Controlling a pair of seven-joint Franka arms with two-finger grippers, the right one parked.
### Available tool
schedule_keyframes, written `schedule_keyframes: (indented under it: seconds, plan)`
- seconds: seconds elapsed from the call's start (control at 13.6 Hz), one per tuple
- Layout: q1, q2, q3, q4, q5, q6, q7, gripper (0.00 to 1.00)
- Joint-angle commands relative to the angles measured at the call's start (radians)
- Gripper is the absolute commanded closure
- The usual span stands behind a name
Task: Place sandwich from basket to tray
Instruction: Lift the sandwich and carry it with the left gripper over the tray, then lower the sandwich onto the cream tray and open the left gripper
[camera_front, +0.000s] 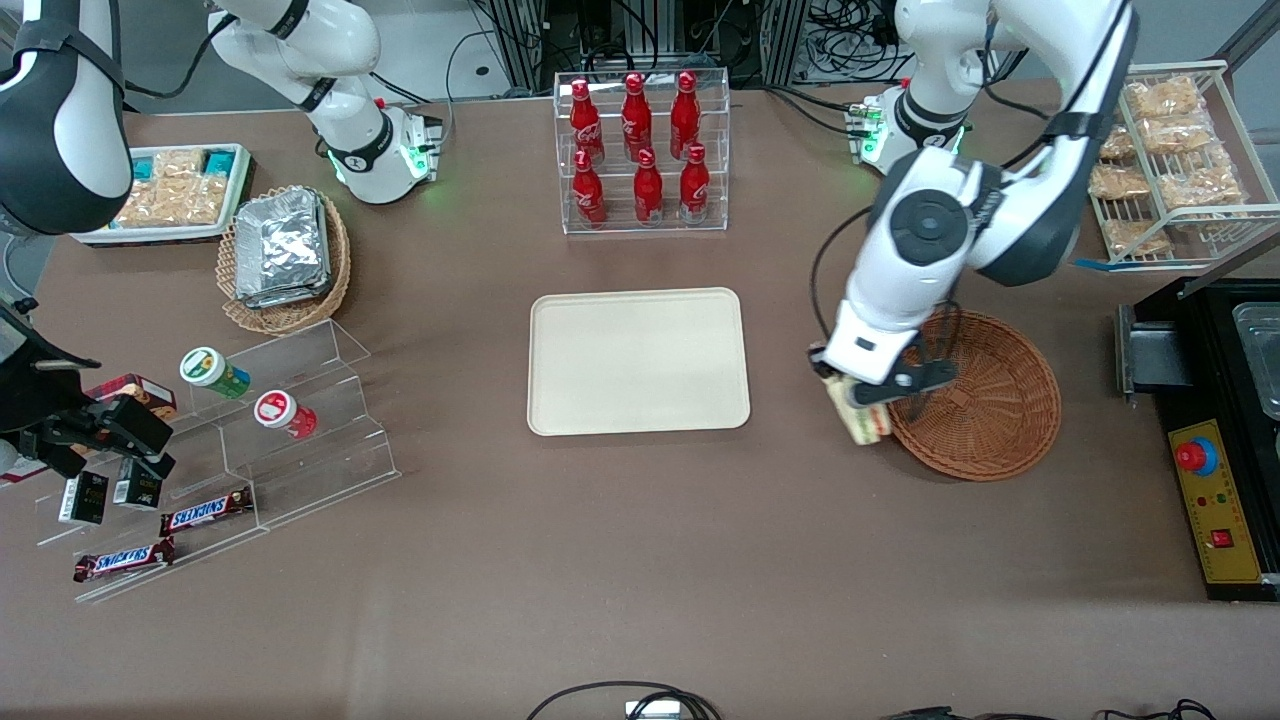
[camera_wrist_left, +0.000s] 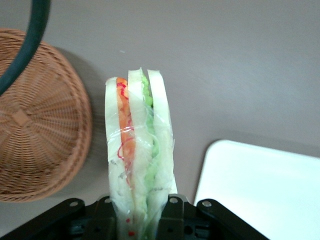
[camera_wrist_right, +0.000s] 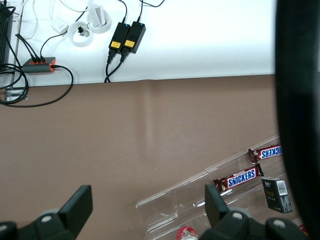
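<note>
My left gripper is shut on the sandwich, a clear-wrapped wedge with pale bread and orange and green filling. It holds the sandwich in the air just past the rim of the round reddish-brown wicker basket, between the basket and the cream-beige tray. In the left wrist view the sandwich sticks out from between the black fingers, with the basket beside it and a corner of the tray nearby. The basket looks empty.
A clear rack of red bottles stands farther from the camera than the tray. A tan basket of foil packets, a white snack tray and acrylic steps lie toward the parked arm's end. A wire rack and black control box stand past the basket.
</note>
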Motion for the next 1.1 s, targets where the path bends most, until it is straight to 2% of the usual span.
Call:
schedule_keyframes:
  seconds: [0.0, 0.07, 0.22, 0.29, 0.74, 1.03]
  plan:
    - [-0.104, 0.045, 0.004, 0.049, 0.017, -0.027, 0.004, 1.00]
    - [-0.136, 0.060, 0.004, 0.054, 0.036, -0.025, 0.006, 1.00]
    - [-0.206, 0.112, 0.004, 0.054, 0.122, -0.021, 0.004, 1.00]
    - [-0.234, 0.143, 0.003, 0.054, 0.135, -0.013, 0.000, 1.00]
    - [-0.346, 0.249, 0.004, 0.054, 0.135, 0.070, -0.043, 0.99]
    - [-0.365, 0.323, 0.003, 0.058, 0.136, 0.154, -0.096, 0.96]
